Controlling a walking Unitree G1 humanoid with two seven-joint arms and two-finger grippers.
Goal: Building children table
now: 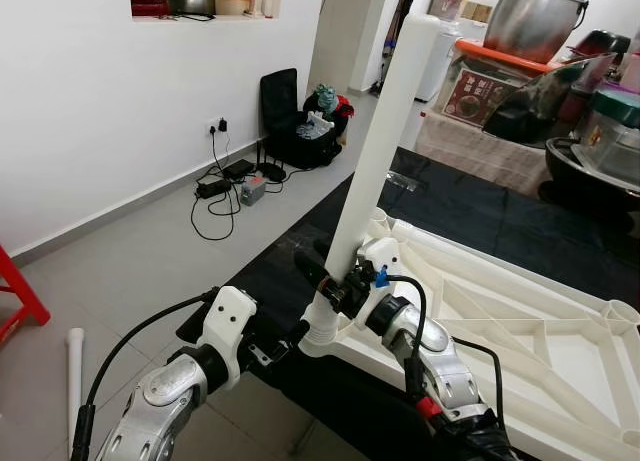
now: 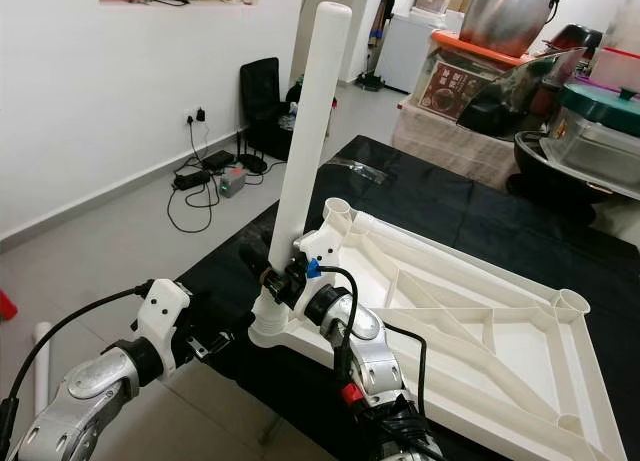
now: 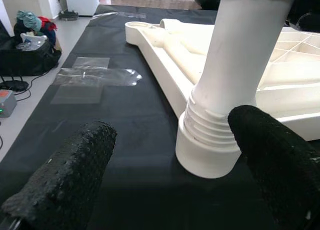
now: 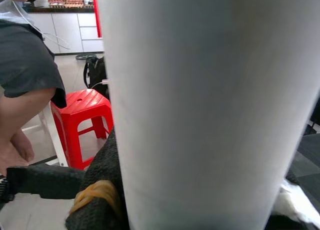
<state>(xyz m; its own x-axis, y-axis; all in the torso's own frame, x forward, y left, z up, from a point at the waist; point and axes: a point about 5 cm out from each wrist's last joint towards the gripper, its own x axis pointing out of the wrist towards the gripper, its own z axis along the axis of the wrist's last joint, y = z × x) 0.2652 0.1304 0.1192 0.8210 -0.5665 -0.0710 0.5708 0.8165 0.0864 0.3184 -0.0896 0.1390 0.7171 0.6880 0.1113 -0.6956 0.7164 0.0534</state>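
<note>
The white children's tabletop (image 1: 520,326) lies underside up on a black cloth (image 1: 480,211). A white table leg (image 1: 385,131) stands upright in its near left corner socket, with the threaded base (image 3: 210,140) showing at the bottom. My right gripper (image 1: 335,281) is shut on the leg just above the socket; up close, the leg (image 4: 210,105) sits against one finger (image 4: 95,200) that wears a yellow band. My left gripper (image 3: 172,127) is open beside the base, one black finger on each side and not touching it. It sits low at the cloth's edge (image 2: 215,336).
A spare white leg (image 1: 74,371) lies on the grey floor at the left, near a red stool (image 1: 15,291). Cables and a charger (image 1: 225,186) trail from the wall beside a black bag (image 1: 300,131). Pots and boxes (image 1: 590,131) crowd the right. A seated person (image 4: 25,65) is nearby.
</note>
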